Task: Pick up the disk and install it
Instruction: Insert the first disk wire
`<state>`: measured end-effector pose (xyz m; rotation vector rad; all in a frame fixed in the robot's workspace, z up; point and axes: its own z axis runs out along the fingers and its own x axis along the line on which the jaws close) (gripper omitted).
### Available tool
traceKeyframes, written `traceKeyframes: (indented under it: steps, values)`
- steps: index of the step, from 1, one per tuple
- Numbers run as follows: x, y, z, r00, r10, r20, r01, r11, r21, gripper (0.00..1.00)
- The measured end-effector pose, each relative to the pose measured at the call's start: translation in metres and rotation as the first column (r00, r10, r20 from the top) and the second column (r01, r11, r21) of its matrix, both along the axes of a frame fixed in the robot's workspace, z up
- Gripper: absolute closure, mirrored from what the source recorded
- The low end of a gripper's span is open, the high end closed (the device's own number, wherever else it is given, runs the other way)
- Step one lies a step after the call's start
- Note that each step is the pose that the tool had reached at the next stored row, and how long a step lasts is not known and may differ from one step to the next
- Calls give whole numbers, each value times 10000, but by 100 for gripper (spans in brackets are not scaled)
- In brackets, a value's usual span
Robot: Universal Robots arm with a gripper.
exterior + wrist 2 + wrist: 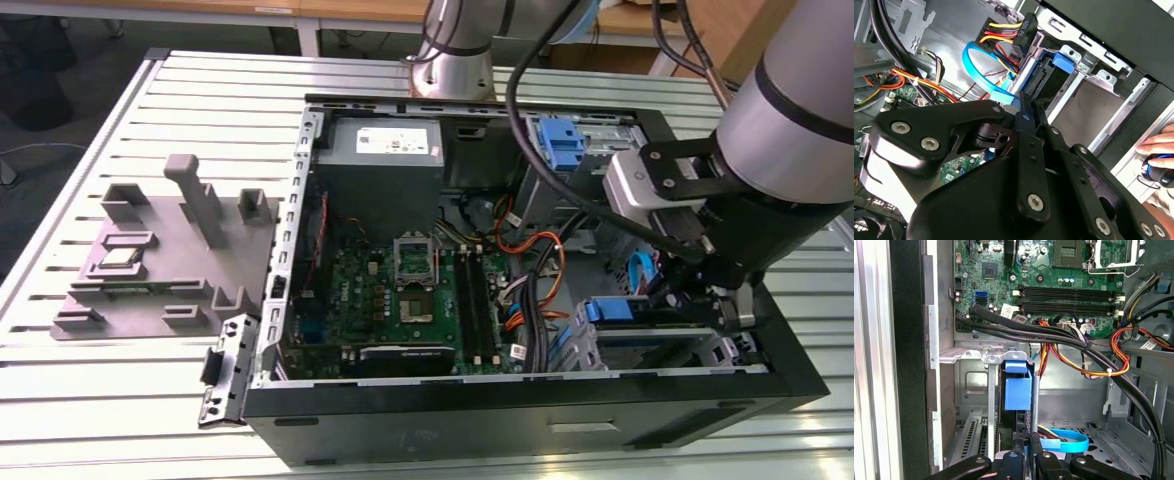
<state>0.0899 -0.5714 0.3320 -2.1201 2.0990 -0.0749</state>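
Your black gripper [1026, 442] clamped the blue-framed silver disk [1017, 390] edge-on in the bay; nearby cables [1074, 340] could have snagged it.

Quick count: one open PC case [534, 420] on one slatted metal table [107, 400], one motherboard [400, 300] inside, one grey power supply [380, 145] at the case's far edge. Two blue plastic carriers: one [563, 143] by the far edge, one [625, 310] near the front corner. One grey fixture block [160, 260] on the table. One robot arm [787, 130], one gripper [1024, 450].
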Motion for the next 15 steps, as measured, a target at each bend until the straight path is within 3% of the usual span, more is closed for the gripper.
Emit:
traceKeyframes:
  steps: [15]
  values:
    - [0, 0, -44, 10000, 0, 0, 0, 10000, -2, 84]
